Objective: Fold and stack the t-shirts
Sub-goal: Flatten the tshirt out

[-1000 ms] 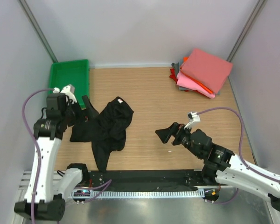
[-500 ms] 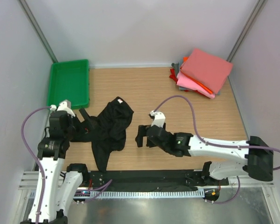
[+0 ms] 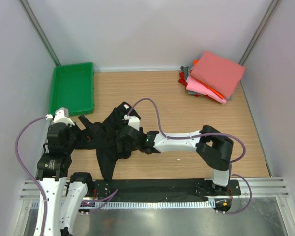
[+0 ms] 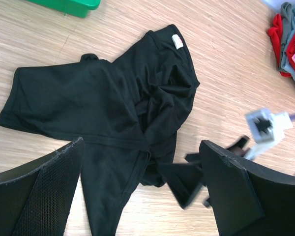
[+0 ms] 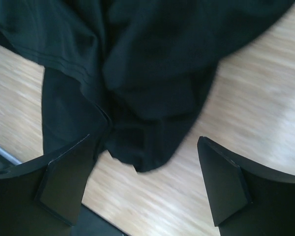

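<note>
table — wood | black t-shirt crumpled, left-centre | green tray far-left | folded stack — far-right

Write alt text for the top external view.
A crumpled black t-shirt lies left of centre on a wooden table, the right arm stretched across to it, the left arm at its left edge. Green tray back left; folded t-shirts stacked back right.

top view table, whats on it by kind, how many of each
loose black t-shirt: 1
pile of folded t-shirts: 1 (layers too bunched to count singly)
green tray: 1
total: 3
</note>
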